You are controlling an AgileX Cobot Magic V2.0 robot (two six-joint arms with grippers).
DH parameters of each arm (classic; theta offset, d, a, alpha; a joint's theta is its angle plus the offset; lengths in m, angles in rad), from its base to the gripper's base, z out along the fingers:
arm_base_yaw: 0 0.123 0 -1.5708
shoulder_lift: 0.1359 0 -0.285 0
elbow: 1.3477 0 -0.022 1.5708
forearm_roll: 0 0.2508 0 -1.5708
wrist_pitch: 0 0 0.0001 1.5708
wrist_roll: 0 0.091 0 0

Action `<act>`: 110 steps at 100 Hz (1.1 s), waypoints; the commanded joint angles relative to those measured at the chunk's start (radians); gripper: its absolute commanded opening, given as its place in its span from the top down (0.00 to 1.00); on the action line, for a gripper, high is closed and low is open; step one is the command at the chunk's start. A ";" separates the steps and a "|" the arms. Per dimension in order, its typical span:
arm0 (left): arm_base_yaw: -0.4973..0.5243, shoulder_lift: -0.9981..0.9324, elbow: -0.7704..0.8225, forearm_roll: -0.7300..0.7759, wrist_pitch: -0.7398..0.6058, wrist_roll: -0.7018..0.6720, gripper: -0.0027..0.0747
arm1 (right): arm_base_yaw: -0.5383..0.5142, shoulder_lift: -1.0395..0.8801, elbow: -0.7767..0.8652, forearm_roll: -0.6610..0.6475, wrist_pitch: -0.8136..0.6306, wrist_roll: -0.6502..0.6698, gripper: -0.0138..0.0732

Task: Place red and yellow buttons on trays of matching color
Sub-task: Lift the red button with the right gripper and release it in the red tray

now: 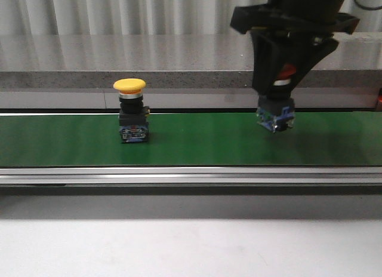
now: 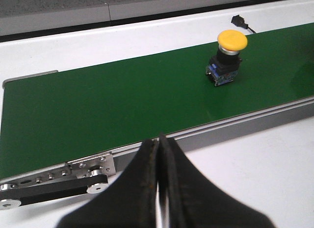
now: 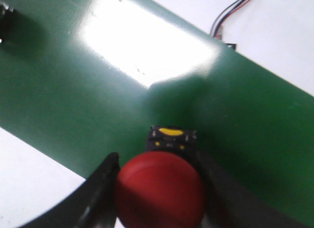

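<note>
Item 1: red button point(image 3: 160, 188), pinched in your right gripper point(image 1: 276, 89), cap up, base hanging just clear of the green belt point(image 1: 191, 139) toward its right end; long axis vertical.

Item 2: yellow button point(image 1: 130, 110), upright on belt, left of centre, nearer your left arm.

Item 3: left gripper point(image 2: 159, 188), fingers pressed together, empty, off the belt's near edge; yellow btn lies ahead across the belt.

Trays: none in any view, so you can't judge the carry direction yet.

View notes: right wrist cam shows the red cap between the fingers; front cam mostly hides it. Left wrist cam alone shows the belt's roller end.
</note>
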 commanded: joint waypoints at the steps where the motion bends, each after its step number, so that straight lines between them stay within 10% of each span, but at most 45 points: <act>1: -0.008 0.002 -0.026 -0.015 -0.061 -0.003 0.99 | -0.058 -0.090 -0.037 -0.005 -0.024 0.023 0.75; 70: -0.008 0.002 -0.026 -0.015 -0.062 -0.003 0.99 | -0.756 -0.121 -0.038 -0.005 -0.079 0.088 0.75; 110: -0.008 0.002 -0.026 -0.015 -0.062 -0.003 0.99 | -0.879 0.048 -0.168 -0.005 -0.114 0.138 0.75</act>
